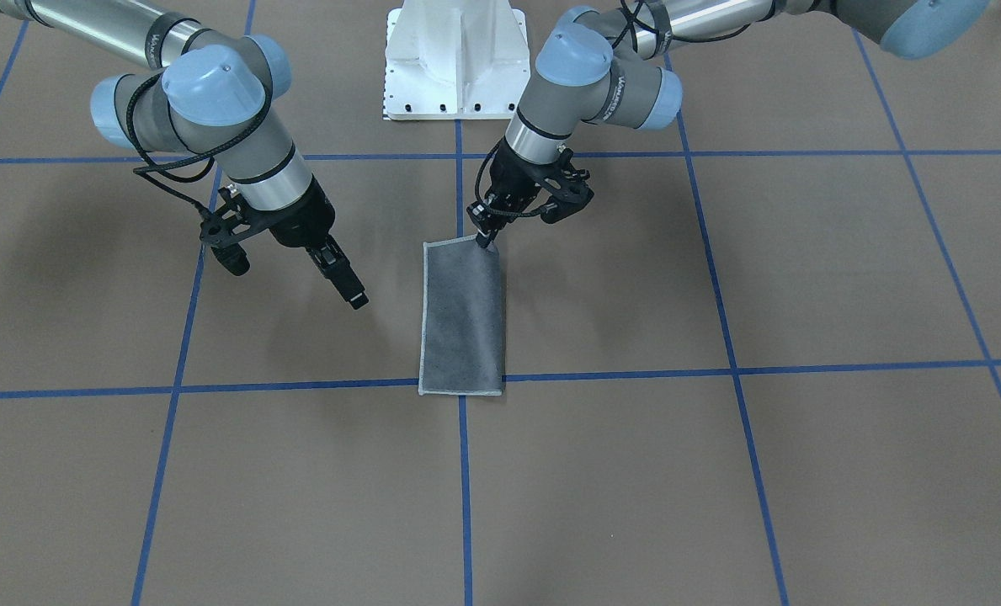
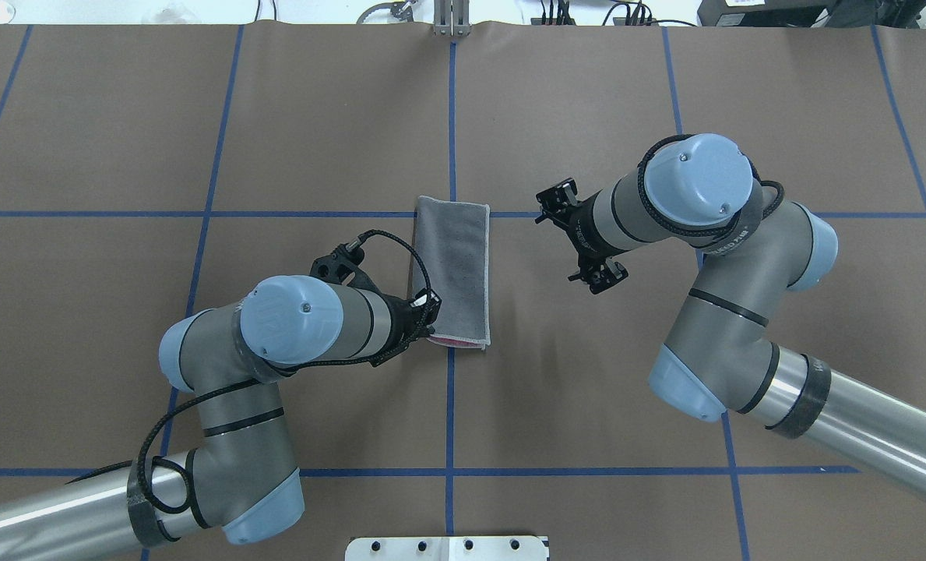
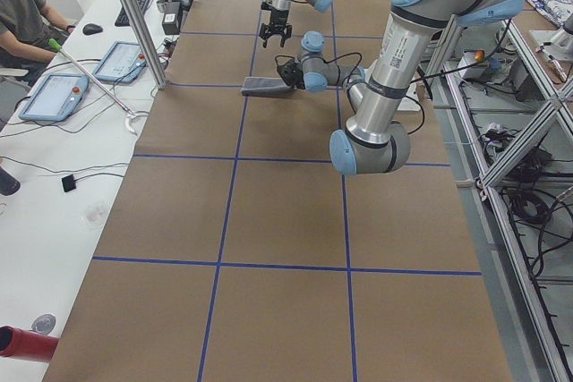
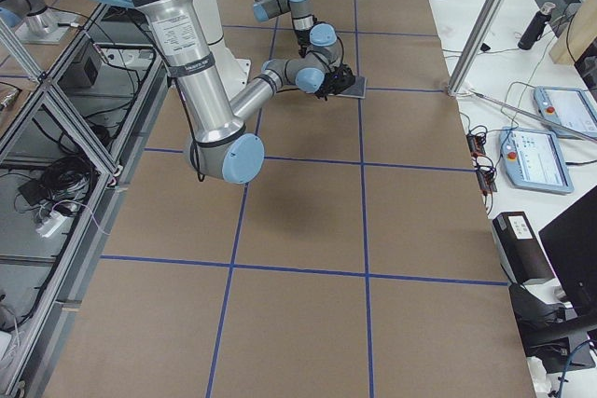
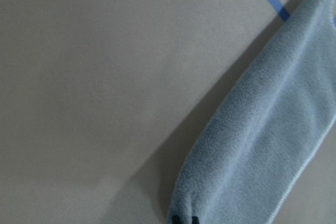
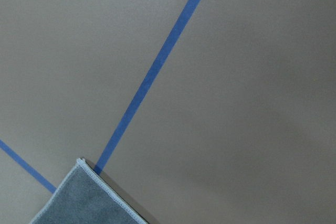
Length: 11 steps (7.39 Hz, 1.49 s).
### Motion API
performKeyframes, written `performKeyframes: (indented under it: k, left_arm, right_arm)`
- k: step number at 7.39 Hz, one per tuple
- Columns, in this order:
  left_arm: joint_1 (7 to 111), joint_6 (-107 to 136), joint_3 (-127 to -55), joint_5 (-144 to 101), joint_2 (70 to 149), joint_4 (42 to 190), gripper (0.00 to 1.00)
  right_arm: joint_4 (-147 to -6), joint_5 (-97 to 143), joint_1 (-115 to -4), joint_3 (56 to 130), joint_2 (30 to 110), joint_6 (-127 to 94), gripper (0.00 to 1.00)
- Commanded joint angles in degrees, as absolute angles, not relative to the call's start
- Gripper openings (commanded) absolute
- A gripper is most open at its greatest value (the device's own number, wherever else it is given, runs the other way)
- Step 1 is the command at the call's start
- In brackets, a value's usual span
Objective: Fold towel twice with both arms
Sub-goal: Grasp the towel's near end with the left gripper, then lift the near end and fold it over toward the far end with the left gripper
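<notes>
Towel (image 1: 462, 324), folded once into a narrow strip with the grey face up, lies at the centre of the table (image 1: 719, 488), its far end over a crossing of blue tape lines (image 1: 465, 488); a pink sliver shows at the end nearest the robot. Left gripper (image 1: 485, 237) pinches that end's corner, held slightly off the table. Right gripper (image 1: 344, 282) hangs beside the strip, touching nothing; its fingers are spread
</notes>
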State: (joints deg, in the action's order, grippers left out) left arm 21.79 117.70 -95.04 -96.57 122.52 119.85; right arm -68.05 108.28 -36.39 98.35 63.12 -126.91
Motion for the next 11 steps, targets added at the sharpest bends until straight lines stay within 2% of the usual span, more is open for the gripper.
performKeyframes:
  k: [1,4,7,9,11]
  left_arm:
    - [18.65,117.77,-101.74,-97.03,117.28,120.06,0.00]
    - [17.14,117.69,-109.85,-98.95,111.54,120.32,0.00]
    - [17.57,117.33,-107.06,-97.66,114.42,120.15,0.00]
    - [18.36,117.51,-102.24,-93.27,119.94,120.06,0.00]
    - [21.43,117.42,-98.98,-92.99,121.46,120.41,0.00]
  right_arm:
    - [-68.03,108.28,-36.47,98.26,63.19,-126.91,1.00]
    - [-67.77,109.94,-37.70,98.26,63.46,-126.83,1.00]
    - [-67.94,111.62,-39.55,98.17,63.63,-126.83,1.00]
    - [-67.76,111.53,-39.81,98.09,64.33,-126.04,1.00]
    - [-67.76,111.53,-39.90,98.00,64.34,-126.04,1.00]
